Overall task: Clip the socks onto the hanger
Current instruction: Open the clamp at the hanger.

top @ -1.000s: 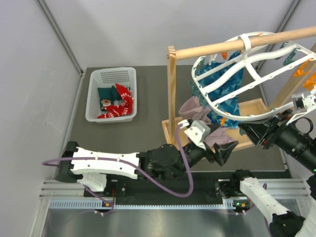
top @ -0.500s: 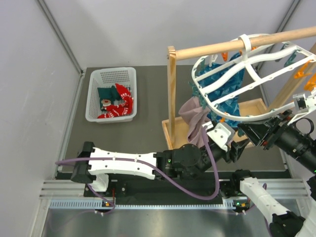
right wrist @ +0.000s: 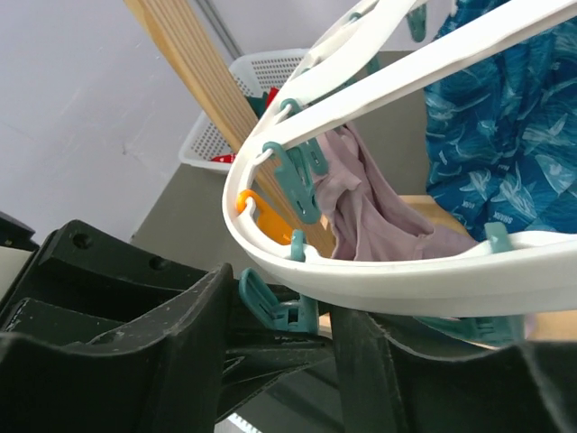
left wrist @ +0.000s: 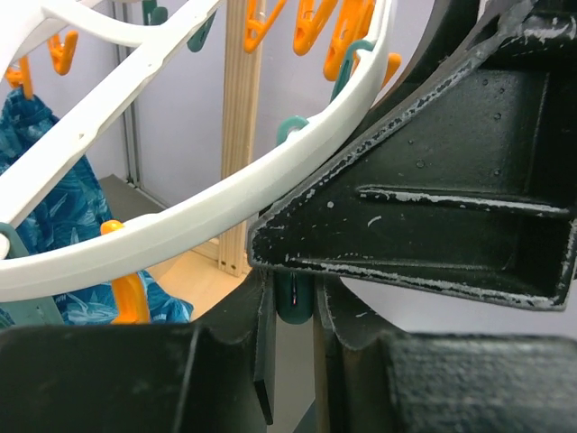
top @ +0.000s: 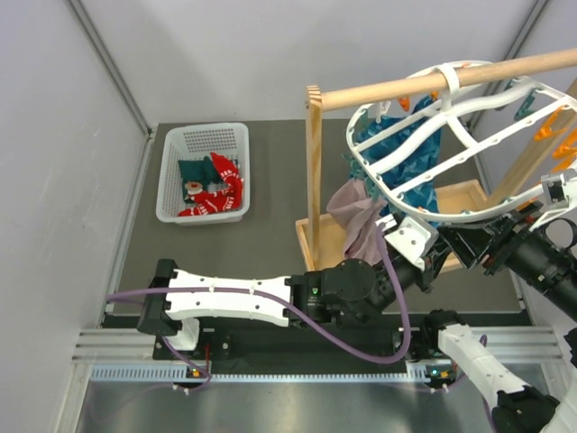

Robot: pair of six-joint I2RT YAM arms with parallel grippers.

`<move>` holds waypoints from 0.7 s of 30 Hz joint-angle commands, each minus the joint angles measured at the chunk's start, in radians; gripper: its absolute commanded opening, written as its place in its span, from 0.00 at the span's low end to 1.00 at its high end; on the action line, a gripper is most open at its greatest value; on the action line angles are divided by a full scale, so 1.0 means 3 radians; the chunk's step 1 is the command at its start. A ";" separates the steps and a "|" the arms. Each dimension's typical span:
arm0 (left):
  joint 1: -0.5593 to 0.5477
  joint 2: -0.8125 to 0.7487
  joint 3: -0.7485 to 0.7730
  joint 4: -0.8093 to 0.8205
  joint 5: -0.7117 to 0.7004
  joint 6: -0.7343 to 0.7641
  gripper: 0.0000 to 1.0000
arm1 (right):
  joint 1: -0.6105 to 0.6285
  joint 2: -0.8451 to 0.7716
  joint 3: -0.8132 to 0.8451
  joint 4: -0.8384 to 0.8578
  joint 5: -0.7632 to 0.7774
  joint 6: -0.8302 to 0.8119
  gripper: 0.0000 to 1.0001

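Red and dark green socks (top: pixel 212 188) lie in the white basket (top: pixel 171 171) at the back left. The white hanger (top: pixel 433 135) hangs from the wooden rod, with orange and teal clips along its rim (left wrist: pixel 180 234). My left gripper (left wrist: pixel 295 334) is under the hanger's near rim and shut on a hanging teal clip (left wrist: pixel 295 302). From the top camera the left gripper (top: pixel 431 263) meets the right gripper (top: pixel 453 245) at that rim. My right gripper (right wrist: pixel 279 361) is open, its fingers either side of the same teal clip (right wrist: pixel 279 311) and apart from it, just below the rim (right wrist: pixel 406 271).
A teal-blue patterned cloth (top: pixel 410 153) and a mauve cloth (top: pixel 356 212) hang from the hanger. The wooden stand's post (top: pixel 314 162) and tray (top: pixel 464 194) sit just behind both grippers. The basket stands far off to the left.
My left arm reached right to the hanger's near rim and its jaws closed on the teal clip. The right gripper's jaws widened. The hanger shifted slightly left.
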 commanded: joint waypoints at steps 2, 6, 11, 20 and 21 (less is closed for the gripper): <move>0.0011 0.0038 0.0177 -0.0208 -0.0017 -0.0064 0.00 | -0.0050 0.0088 0.0139 -0.0152 0.0078 -0.0119 0.49; 0.0011 0.0084 0.0258 -0.0291 -0.0007 -0.0084 0.00 | -0.0075 0.0129 0.0185 -0.0260 0.0186 -0.0247 0.55; 0.0011 0.0156 0.0376 -0.0383 -0.0007 -0.0095 0.00 | -0.0126 0.0139 0.0170 -0.0286 0.0140 -0.0288 0.50; 0.0005 0.0069 0.0270 -0.0383 -0.0069 -0.0202 0.61 | -0.0147 0.0088 0.0078 -0.0250 0.0201 -0.0294 0.00; 0.0000 -0.0088 0.0041 -0.0302 -0.0028 -0.0258 0.74 | -0.0147 0.0073 0.0057 -0.0240 0.0221 -0.0294 0.00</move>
